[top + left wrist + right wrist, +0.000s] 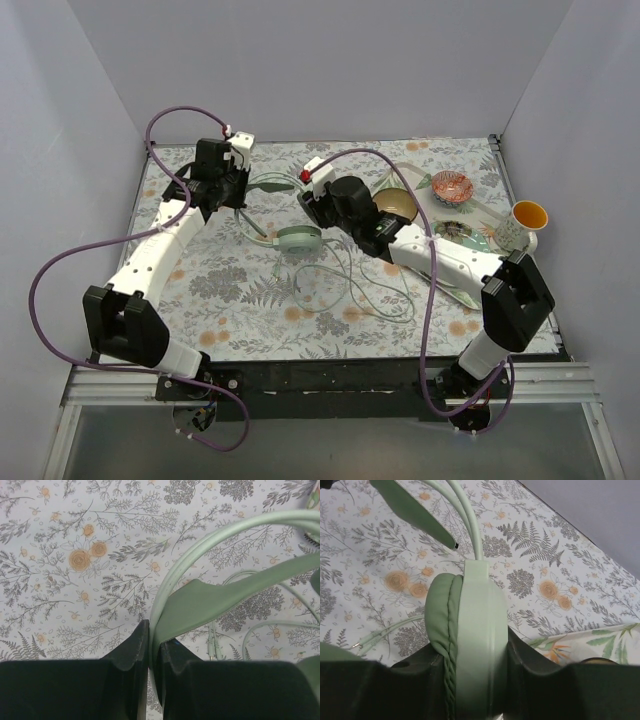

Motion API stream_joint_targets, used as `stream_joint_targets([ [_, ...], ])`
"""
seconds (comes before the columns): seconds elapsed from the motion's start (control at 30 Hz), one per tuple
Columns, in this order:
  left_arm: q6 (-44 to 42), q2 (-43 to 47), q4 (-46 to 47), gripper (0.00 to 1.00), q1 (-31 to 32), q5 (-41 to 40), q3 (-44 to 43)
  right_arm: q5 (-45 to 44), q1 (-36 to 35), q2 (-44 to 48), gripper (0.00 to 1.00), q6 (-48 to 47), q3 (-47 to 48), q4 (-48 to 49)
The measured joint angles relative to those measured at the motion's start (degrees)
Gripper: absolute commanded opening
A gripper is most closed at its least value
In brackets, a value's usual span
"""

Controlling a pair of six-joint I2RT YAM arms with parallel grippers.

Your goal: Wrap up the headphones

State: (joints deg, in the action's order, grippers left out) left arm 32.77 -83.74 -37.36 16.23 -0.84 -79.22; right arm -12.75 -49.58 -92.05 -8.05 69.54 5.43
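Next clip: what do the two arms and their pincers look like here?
The left arm and right arm have white shells with boxy black joints. A purple cable loops along each. Each wrist has a small white box; the right one carries a red patch. The left pincer and right pincer are matte black.

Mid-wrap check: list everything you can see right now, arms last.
headphones: one, mint green, table centre
cable: one, pale, loose loops, centre front
bowl: one, tan, right of centre
small bowl: one, red patterned, right rear
tray: one, white leaf print, right side
cup: one, yellow inside, right edge
tablecloth: one, grey floral, under everything
left gripper: one, black, shut on the headband
right gripper: one, black, shut on an ear cup
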Motion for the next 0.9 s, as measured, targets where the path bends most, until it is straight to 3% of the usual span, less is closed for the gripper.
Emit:
stream_joint_targets([
  [0.03, 0.17, 0.28, -0.50, 0.13, -0.44, 0.20, 0.83, -0.57, 0.50, -0.52, 0.03, 0.44, 0.61, 0.04],
  [0.13, 0.24, 0.72, 1.36, 0.22, -0.28, 0.37, 3.41, 0.28, 1.16, -1.31, 0.01, 0.11, 1.60, -1.01],
  [0.17, -0.07, 0.83, 2.45, 0.31, -0.24, -0.07, 4.44, 0.59, 1.07, -1.31, 0.01, -0.13, 1.60, -1.51],
  [0.3, -1.79, 0.79, 5.53, 0.47, 0.04, -1.95, 8.09, 2.03, 0.61, -1.33, 0.01, -2.62, 1.60, -2.10],
  [0.7, -6.03, -0.57, 6.69, 0.50, 0.50, -2.10, 8.46, 4.35, 0.39, -1.33, 0.01, -14.29, 2.84, -3.13],
  [0.9, -7.15, -1.75, 5.18, 0.40, 0.87, -1.44, 8.46, 4.35, 0.33, -1.33, 0.01, -17.00, 3.87, -5.16],
])
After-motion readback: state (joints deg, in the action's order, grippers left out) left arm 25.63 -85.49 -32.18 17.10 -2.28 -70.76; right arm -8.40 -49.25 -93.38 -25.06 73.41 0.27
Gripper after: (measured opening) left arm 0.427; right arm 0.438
